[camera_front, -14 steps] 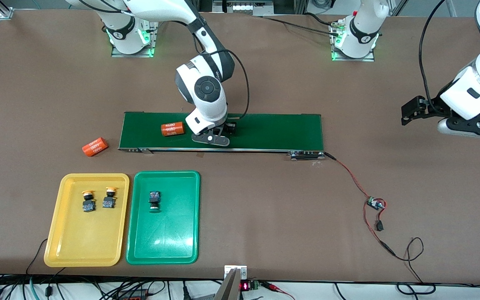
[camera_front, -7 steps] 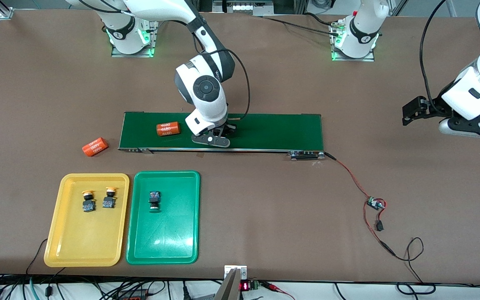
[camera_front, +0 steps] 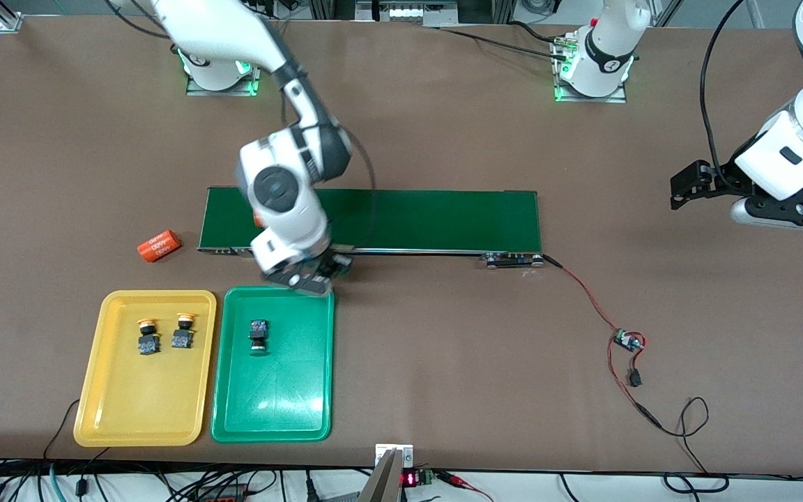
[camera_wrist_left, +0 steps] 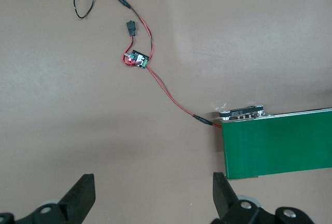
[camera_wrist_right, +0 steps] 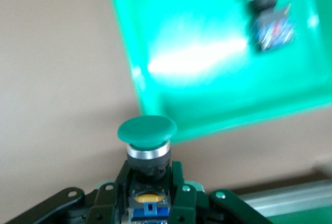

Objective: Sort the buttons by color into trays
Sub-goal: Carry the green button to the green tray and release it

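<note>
The right gripper (camera_front: 307, 279) hangs over the green tray's (camera_front: 304, 411) rim at the conveyor belt (camera_front: 443, 219) end, its fingers (camera_wrist_right: 179, 185) clamped on the black-and-blue body of a green-capped button (camera_wrist_right: 147, 130), whose cap sticks out past the fingertips. A second green button (camera_front: 258, 336) lies in the green tray; two yellow-capped buttons (camera_front: 148, 336) lie in the yellow tray (camera_front: 129, 411). The left gripper (camera_wrist_left: 153, 198) waits, fingers wide, above the bare worktop (camera_front: 443, 362) beside the belt's end.

Lay across mid-table: dark green conveyor belt (camera_front: 436, 219); orange cylinder (camera_front: 159, 245) off its end; circuit board (camera_front: 627, 341) on red wire (camera_front: 586, 293)
</note>
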Tool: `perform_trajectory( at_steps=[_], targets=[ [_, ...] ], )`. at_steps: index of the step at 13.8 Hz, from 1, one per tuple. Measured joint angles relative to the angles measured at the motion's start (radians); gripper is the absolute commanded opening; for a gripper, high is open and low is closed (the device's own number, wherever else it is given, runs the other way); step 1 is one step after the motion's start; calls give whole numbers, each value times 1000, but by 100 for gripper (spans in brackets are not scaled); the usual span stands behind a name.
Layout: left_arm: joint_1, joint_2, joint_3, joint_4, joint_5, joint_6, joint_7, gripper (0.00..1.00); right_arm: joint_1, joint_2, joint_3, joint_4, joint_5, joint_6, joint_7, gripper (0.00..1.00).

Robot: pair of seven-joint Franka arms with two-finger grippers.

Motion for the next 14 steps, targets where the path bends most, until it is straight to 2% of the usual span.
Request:
perform_trajectory(
  at_steps=[4, 8, 14],
  targets=[
    [-1, 0, -2, 0, 0, 0, 0, 100, -99, 95, 1, 102, 0, 3, -143, 8],
    [-1, 0, -2, 0, 0, 0, 0, 100, -105, 133, 1, 161, 0, 4, -166, 8],
    [-1, 0, -2, 0, 0, 0, 0, 100, -131, 159, 1, 196, 0, 4, -211, 8]
  ],
)
